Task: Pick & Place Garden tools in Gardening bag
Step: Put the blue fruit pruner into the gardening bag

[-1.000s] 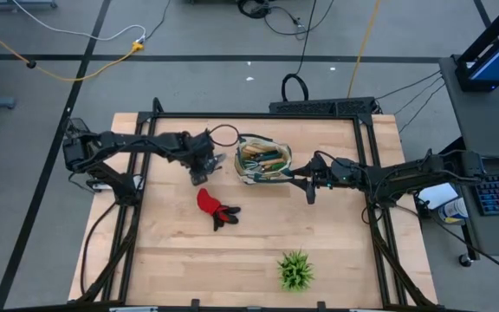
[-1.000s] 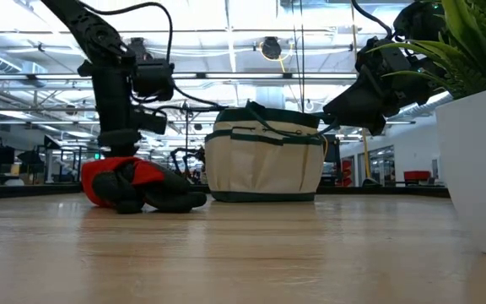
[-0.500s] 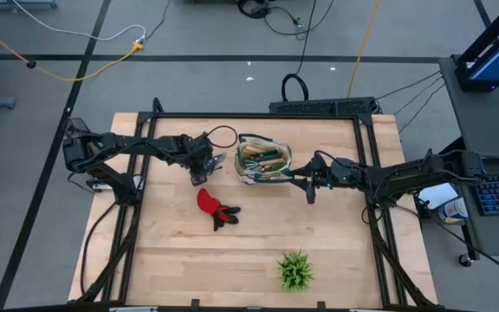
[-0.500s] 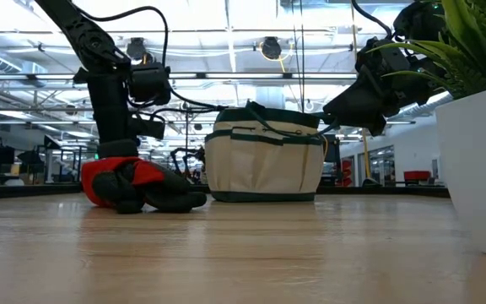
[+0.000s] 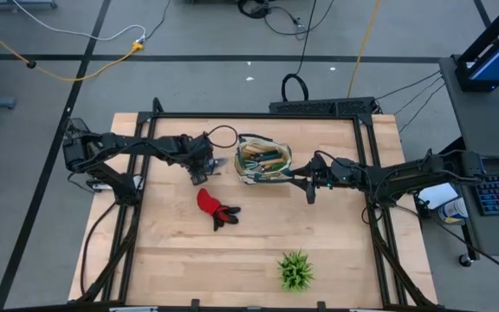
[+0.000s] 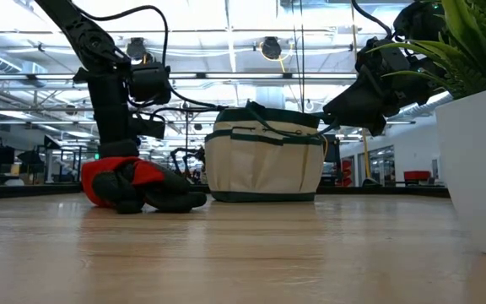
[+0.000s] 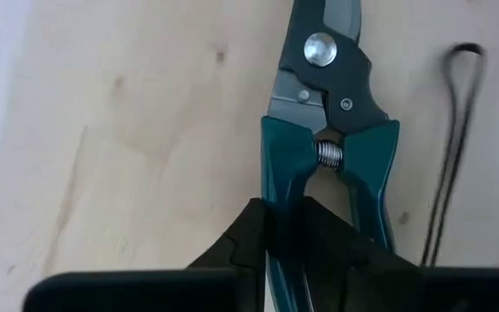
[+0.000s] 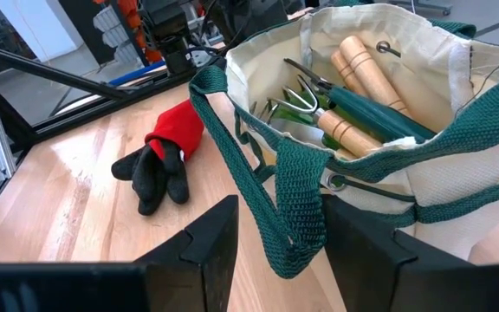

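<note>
Fingers of the left gripper [image 7: 306,238] were pinched on one teal handle of the pruning shears [image 7: 327,130], which lay flat on the wooden surface [image 5: 258,243] just beside the gardening bag [image 5: 263,161], on the side away from the right arm. That hold sat high on the handle, just behind the spring. The shears looked rigid and fairly heavy at the metal head, so a grip behind the pivot would probably let the blade end droop or swing on lifting; the plastic handle also looked smooth and could slip. The right gripper [image 8: 271,230] had its fingers spread on either side of the bag's green webbing loop without clamping it, beside the bag's other side. The bag itself was soft fabric, already holding wooden-handled tools, and would likely sag unless its mouth was kept open. The red-and-black glove [image 5: 216,206] lay limp on the surface near the bag, soft and light, easy to take anywhere.
</note>
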